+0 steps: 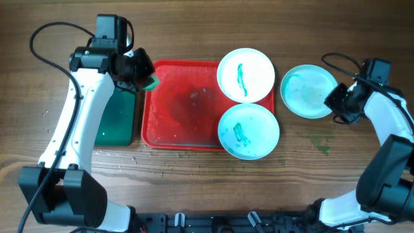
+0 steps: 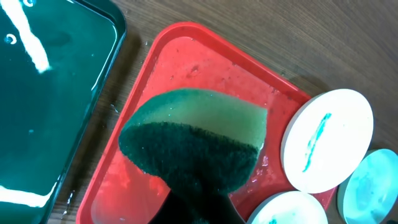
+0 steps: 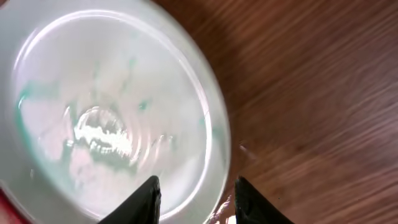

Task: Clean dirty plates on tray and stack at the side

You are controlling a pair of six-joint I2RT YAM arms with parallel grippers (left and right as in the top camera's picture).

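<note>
Step in hand: I judge this a changeover, with one plate wiped and set aside and two left to scrub.
Left gripper point(image 1: 142, 76): pinched on a green sponge point(image 2: 193, 140), dark scouring face outward, over the far-left corner of the red tray point(image 1: 174, 133).
Right gripper point(image 3: 196, 199): fingers spread, standing astride the right rim of the side plate point(image 1: 307, 90). I see no clamp on it.
Side plate: flat on the table point(image 1: 194, 175), just right of the red tray and off it. It has a wet sheen and only a faint teal tint.
Far plate point(image 1: 244, 74): at the tray's far-right corner, lapping over the rim, with one teal streak.
Near plate point(image 1: 249, 131): at the near-right corner, also lapping over the rim, with a teal smear. Whether it touches the far plate I cannot tell.
Next move: I would draw the right arm clear of the side plate, then steady one dirty plate while the sponge crosses the tray to it.
Edges: both dirty plates overhang the raised rim, so I expect them to tip or slide under a hard wipe.
Open room: the tray's left and middle are bare and wet, giving the sponge a free lane. The dark green tray point(image 1: 116, 120) lies just beside the red tray's left edge.
</note>
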